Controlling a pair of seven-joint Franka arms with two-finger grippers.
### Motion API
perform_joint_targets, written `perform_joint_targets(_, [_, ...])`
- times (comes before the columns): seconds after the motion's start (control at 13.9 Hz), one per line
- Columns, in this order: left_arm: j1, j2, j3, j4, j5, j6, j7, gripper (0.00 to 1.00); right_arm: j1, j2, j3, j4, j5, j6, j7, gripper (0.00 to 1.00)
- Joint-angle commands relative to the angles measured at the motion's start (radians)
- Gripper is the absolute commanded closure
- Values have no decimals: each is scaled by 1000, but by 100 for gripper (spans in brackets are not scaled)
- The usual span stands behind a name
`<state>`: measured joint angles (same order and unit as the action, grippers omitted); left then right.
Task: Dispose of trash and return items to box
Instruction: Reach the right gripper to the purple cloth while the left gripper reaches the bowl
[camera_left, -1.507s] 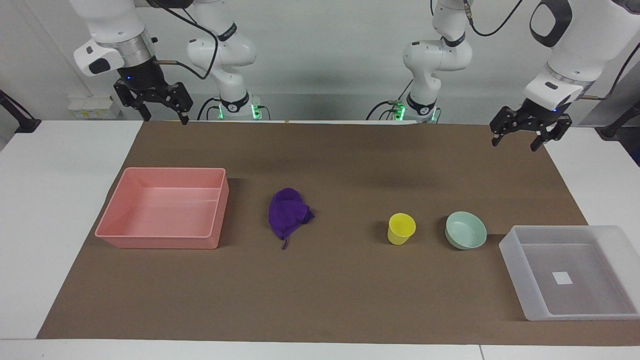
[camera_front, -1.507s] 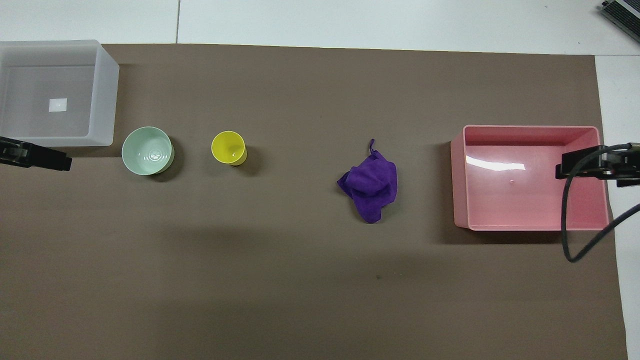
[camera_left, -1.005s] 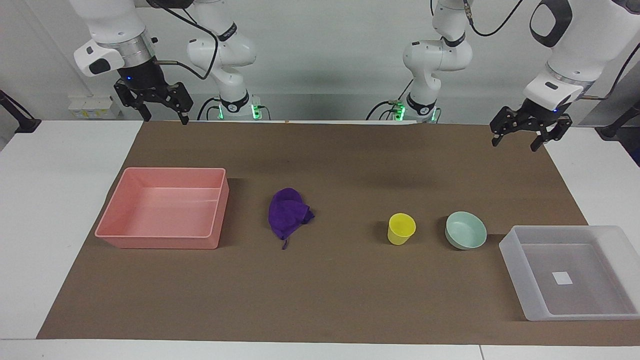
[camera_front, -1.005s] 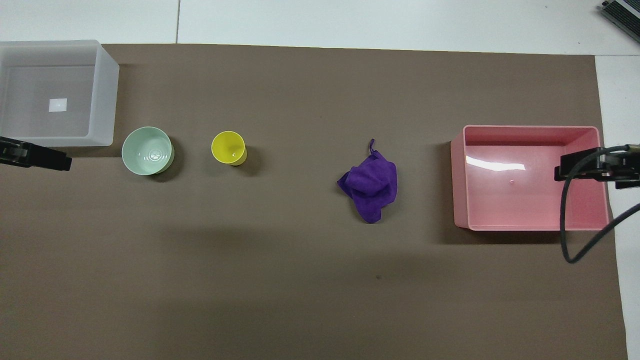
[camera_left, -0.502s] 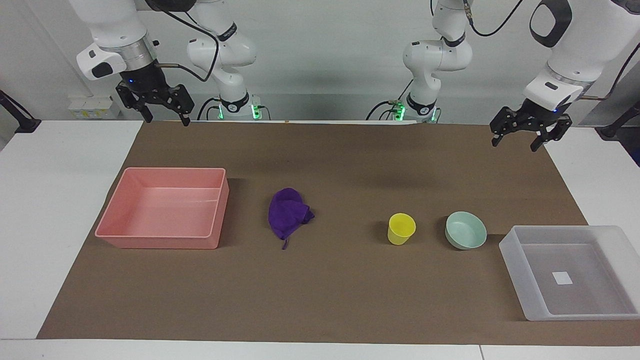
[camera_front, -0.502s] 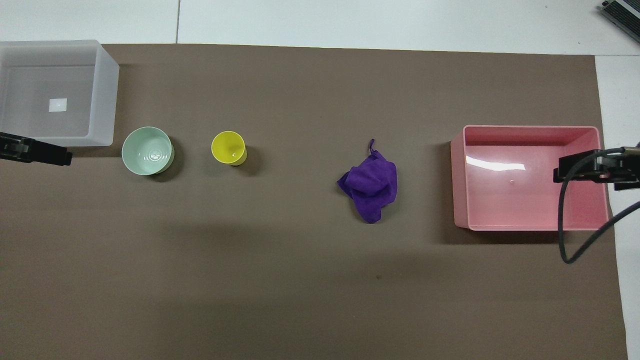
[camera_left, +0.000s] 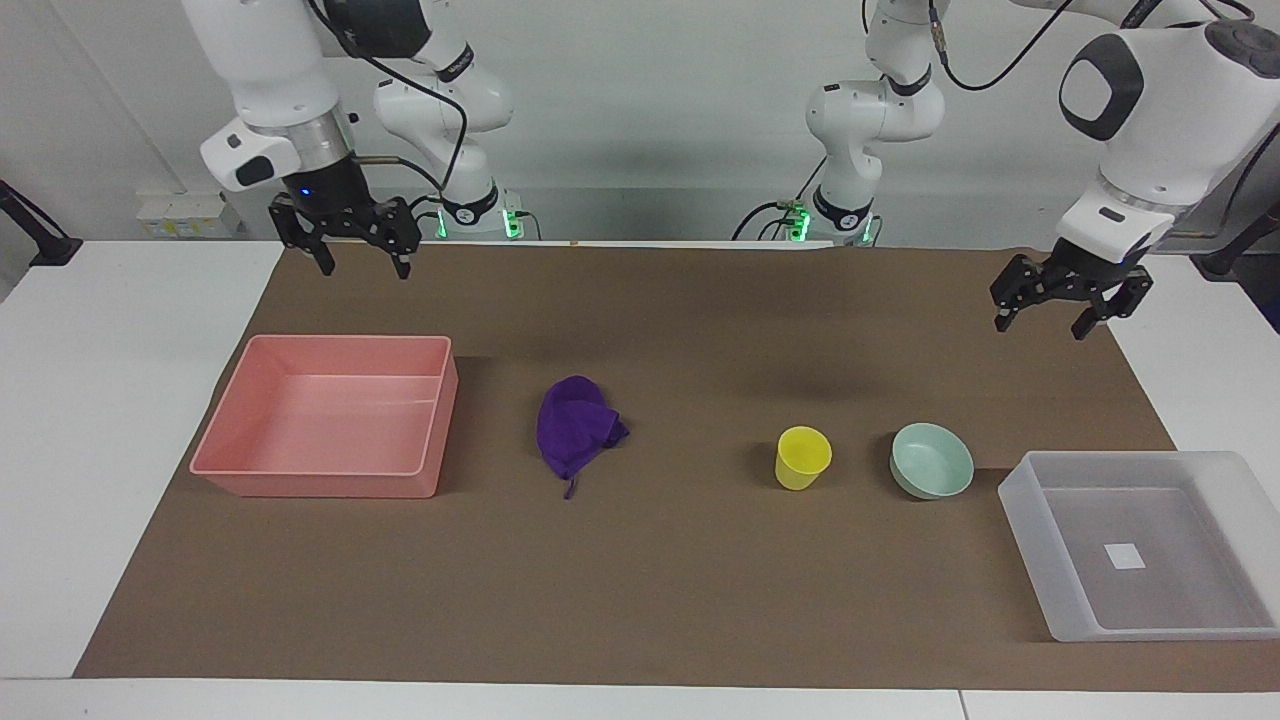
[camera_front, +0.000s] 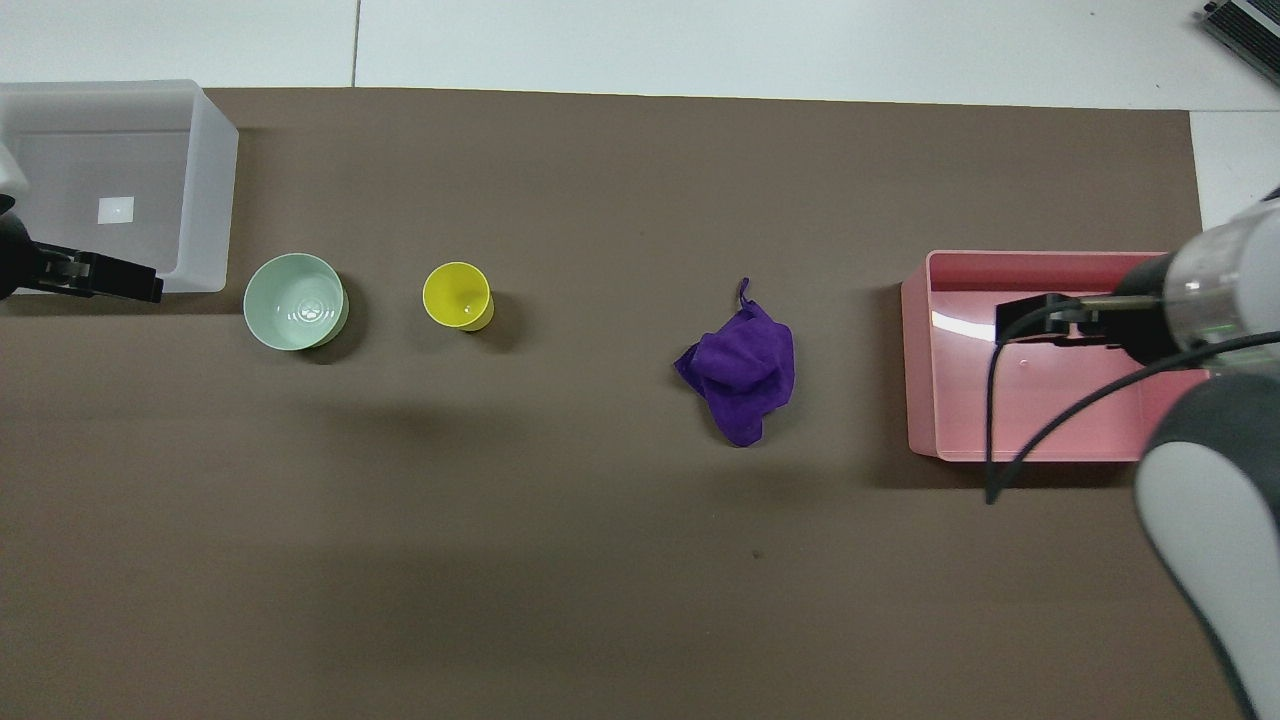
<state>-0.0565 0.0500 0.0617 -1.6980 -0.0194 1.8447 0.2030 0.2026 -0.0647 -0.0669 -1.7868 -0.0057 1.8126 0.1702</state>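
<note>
The purple cloth wad (camera_left: 575, 430) lies on the brown mat near the table's middle; it also shows in the overhead view (camera_front: 742, 370). The yellow cup (camera_left: 802, 457) (camera_front: 458, 296) stands upright beside the mint-green bowl (camera_left: 931, 460) (camera_front: 296, 301). The translucent box (camera_left: 1120, 468) (camera_front: 208, 200) sits empty at the left arm's end. My left gripper (camera_left: 1042, 325) (camera_front: 130, 285) is open and empty, raised over the mat by the box. My right gripper (camera_left: 364, 268) (camera_front: 1020, 320) is open and empty, raised over the mat by the pink tray.
An empty pink tray (camera_left: 320, 485) (camera_front: 915, 360) sits at the right arm's end, beside the cloth. The brown mat (camera_left: 650, 580) covers most of the white table. The right arm's cable hangs over the tray in the overhead view.
The right gripper has moved toward the table's middle and a little lower. The left gripper has dropped lower and shifted slightly. The objects have not moved.
</note>
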Motion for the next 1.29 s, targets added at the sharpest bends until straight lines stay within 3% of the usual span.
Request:
perform_joint_targets(0.0, [10, 37, -8, -44, 9, 97, -2, 0, 98, 80, 2, -74, -8, 166, 84, 0])
perform_joint_targets(0.29, [26, 105, -8, -117, 4, 259, -2, 0, 208, 227, 2, -136, 42, 414, 149, 0])
perform_joint_targets(0.57, [30, 143, -10, -213, 3, 427, -11, 0, 248, 302, 6, -224, 56, 628, 138, 0])
perform_joint_targets(1.08, [18, 168, -10, -292, -17, 528, -68, 0, 256, 379, 9, -247, 56, 711, 80, 0])
perform_joint_targets(1.15, [18, 168, -10, -292, -16, 531, -82, 0, 256, 379, 9, -250, 56, 718, 69, 27])
perform_joint_targets(1.22, [18, 168, -10, -289, -17, 525, -83, 0, 253, 376, 9, -255, 56, 712, 58, 70])
